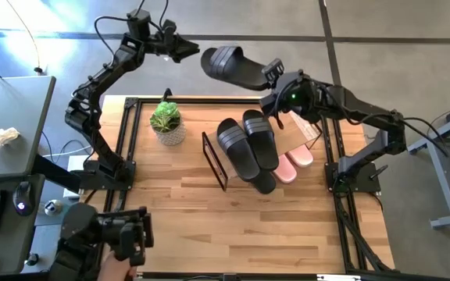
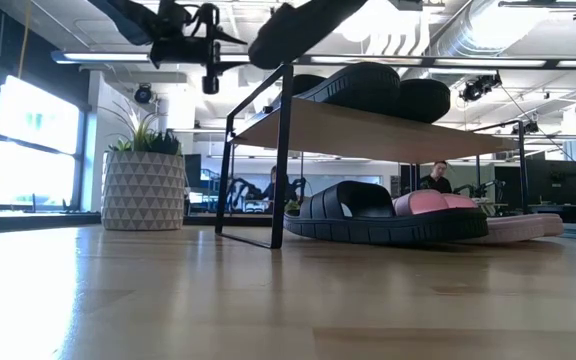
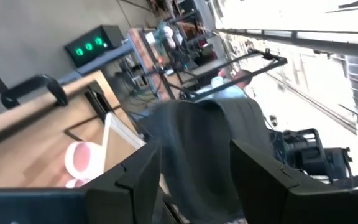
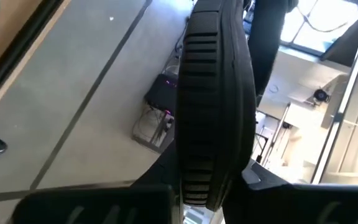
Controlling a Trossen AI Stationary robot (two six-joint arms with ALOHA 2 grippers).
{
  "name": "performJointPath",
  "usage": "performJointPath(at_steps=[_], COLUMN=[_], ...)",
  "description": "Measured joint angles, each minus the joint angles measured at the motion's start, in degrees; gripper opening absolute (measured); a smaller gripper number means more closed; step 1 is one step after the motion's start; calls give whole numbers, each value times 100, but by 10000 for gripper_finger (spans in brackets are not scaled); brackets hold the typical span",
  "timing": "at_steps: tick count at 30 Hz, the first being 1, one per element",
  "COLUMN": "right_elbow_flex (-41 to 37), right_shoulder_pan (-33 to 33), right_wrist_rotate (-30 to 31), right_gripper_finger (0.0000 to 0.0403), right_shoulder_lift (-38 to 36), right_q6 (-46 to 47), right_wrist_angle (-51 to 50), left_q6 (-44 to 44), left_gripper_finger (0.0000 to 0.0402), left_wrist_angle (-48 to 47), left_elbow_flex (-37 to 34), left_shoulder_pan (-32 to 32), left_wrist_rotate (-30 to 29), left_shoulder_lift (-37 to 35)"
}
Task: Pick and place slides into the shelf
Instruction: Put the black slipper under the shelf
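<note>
You'll read no writing on the black slide. Your right tool grips its end, holding it aloft beyond the shelf, long axis running toward your left tool, whose fingers stand apart, empty.

The raised black slide is cut off at the low view's top; its strap seems hidden.

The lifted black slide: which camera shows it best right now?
High view: the lifted black slide shows whole, gripped at one end by the right tool. Right wrist shows its ribbed sole close up; low view only its dark underside; left wrist a blur.
</note>
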Motion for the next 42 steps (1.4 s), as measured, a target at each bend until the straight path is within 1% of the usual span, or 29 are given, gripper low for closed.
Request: performJointPath(at_steps=[5, 8, 13, 15, 17, 21, 26, 29, 35, 38, 42], right_elbow_flex=[0, -2, -2, -2, -2, -2, -2, -2, -4, -4, -5], right_shoulder_pan=[327, 691, 1658, 2108, 2524, 3313, 4261, 4769, 5672, 6078, 6505], right_wrist_rotate=[407, 742, 1275, 1359, 1320, 999, 445, 139, -687, -1172, -2080], right_gripper_finger=[35, 34, 34, 34, 34, 35, 34, 34, 33, 33, 33], right_shoulder_lift=[0, 0, 0, 2, 2, 2, 26, 26, 63, 186, 445], right_q6=[477, 937, 2010, 2632, 3442, 5125, 6843, 8028, 11114, 12317, 13604], right_wrist_angle=[-234, -301, -205, -29, 80, 34, -98, -697, -2089, -2789, -3601], left_q6=[108, 272, 279, 231, 215, 216, 181, 180, 180, 176, 175], left_gripper_finger=[175, 175, 175, 175, 175, 175, 175, 175, 175, 175, 175], left_wrist_angle=[-3, -26, -34, -35, -34, -33, -33, -35, -50, -131, -273], left_elbow_flex=[2, 2, 2, 4, 4, 4, 4, 4, 4, 4, 7], left_shoulder_pan=[170, 219, 195, 193, 196, 200, 196, 196, 196, 182, 76], left_wrist_rotate=[-95, -106, -91, -86, -88, -84, 94, 192, 238, 238, 188], left_shoulder_lift=[0, 0, 0, 0, 0, 0, 0, 0, 0, 0, 0])
